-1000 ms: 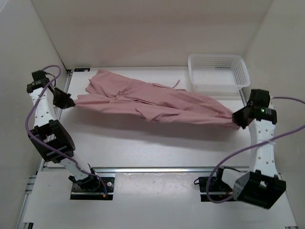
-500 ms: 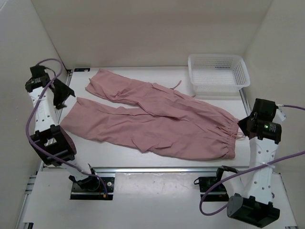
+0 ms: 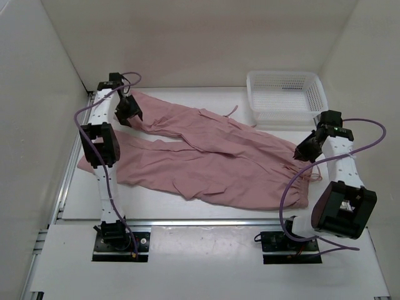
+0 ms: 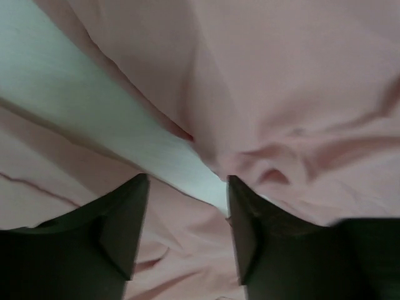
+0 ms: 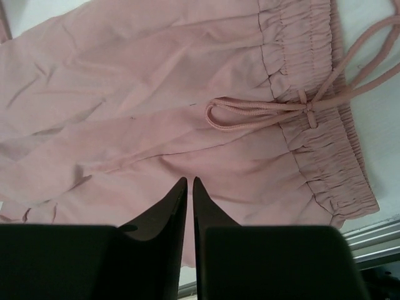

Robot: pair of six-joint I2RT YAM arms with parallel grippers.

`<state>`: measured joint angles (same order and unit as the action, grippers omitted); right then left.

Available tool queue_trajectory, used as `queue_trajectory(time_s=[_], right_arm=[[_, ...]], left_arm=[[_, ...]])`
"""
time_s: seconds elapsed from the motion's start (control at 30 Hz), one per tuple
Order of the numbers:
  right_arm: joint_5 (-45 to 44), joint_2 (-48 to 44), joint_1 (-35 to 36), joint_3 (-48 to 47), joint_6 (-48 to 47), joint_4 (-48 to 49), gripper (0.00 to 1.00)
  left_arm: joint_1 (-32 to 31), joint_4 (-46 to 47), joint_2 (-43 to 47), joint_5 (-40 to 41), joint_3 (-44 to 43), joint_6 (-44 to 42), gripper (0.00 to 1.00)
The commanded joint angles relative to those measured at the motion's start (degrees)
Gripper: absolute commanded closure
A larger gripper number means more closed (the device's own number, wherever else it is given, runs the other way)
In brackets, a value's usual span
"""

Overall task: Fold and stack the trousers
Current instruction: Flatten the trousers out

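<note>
The dusty-pink trousers (image 3: 212,156) lie spread flat on the white table, legs pointing left and the gathered waistband (image 5: 312,137) at the right. My left gripper (image 3: 128,111) hovers open over the far leg's left end. In the left wrist view its fingers (image 4: 187,187) straddle a strip of bare table between the two legs, with cloth (image 4: 281,75) below and nothing between them. My right gripper (image 3: 302,151) hangs over the waistband end. Its fingers (image 5: 190,180) are pressed almost together and hold nothing. The drawstring cords (image 5: 262,112) lie looped just ahead of them.
A white mesh basket (image 3: 286,94) stands at the back right, beside the waistband end. A metal rail (image 3: 200,222) runs along the table's front edge, and white walls close in the left, right and back.
Both grippers let go of the trousers, which dropped from a stretched hang to lie flat. The left arm swung to the far leg's end; the right came back over the waistband and closed.
</note>
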<state>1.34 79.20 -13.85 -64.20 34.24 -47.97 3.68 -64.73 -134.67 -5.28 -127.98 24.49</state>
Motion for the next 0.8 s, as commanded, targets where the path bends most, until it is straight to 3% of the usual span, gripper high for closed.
queue_trajectory(time_s=[0.0, 0.07, 0.13, 0.2, 0.23, 0.3, 0.47, 0.6, 0.73, 0.77], right_arm=[[1.3, -0.8, 0.0, -0.4, -1.9, 1.9, 0.88], [1.3, -0.1, 0.0, -0.4, -2.5, 1.9, 0.86], [0.8, 0.6, 0.0, -0.4, -3.0, 1.9, 0.86], [0.8, 1.9, 0.0, -0.4, -3.0, 1.9, 0.86], [0.8, 1.9, 0.0, -0.4, -3.0, 1.9, 0.86], [0.8, 2.5, 0.0, -1.0, -3.0, 1.9, 0.86], [0.2, 4.3, 0.0, -2.2, -3.6, 1.4, 0.86], [-0.5, 6.5, 0.0, -2.2, -2.4, 1.4, 0.86], [1.8, 9.5, -1.2, -2.2, -0.1, 3.3, 0.82], [2.3, 9.5, -1.2, -2.7, 0.6, 3.8, 0.79]], left_arm=[[0.3, -2.9, 0.4, 2.4, -3.9, 1.8, 0.39], [0.3, -1.0, -0.2, 2.4, -3.1, 3.1, 0.46], [0.3, -0.2, -1.1, 2.4, -2.5, 3.8, 0.43], [0.3, -0.2, -2.1, 3.1, -2.5, 3.8, 0.35], [0.3, -0.2, -2.8, 3.6, -2.5, 3.8, 0.23], [0.9, 0.3, -3.6, 4.1, -3.1, 4.3, 0.14], [2.6, 1.4, -7.1, 4.1, -4.5, 4.9, 0.12], [3.3, 1.4, -10.0, 3.3, -6.9, 5.4, 0.26], [3.3, 1.4, -11.4, 2.0, -7.5, 5.9, 0.89], [3.3, 1.4, -11.4, 2.0, -6.6, 5.9, 0.9]])
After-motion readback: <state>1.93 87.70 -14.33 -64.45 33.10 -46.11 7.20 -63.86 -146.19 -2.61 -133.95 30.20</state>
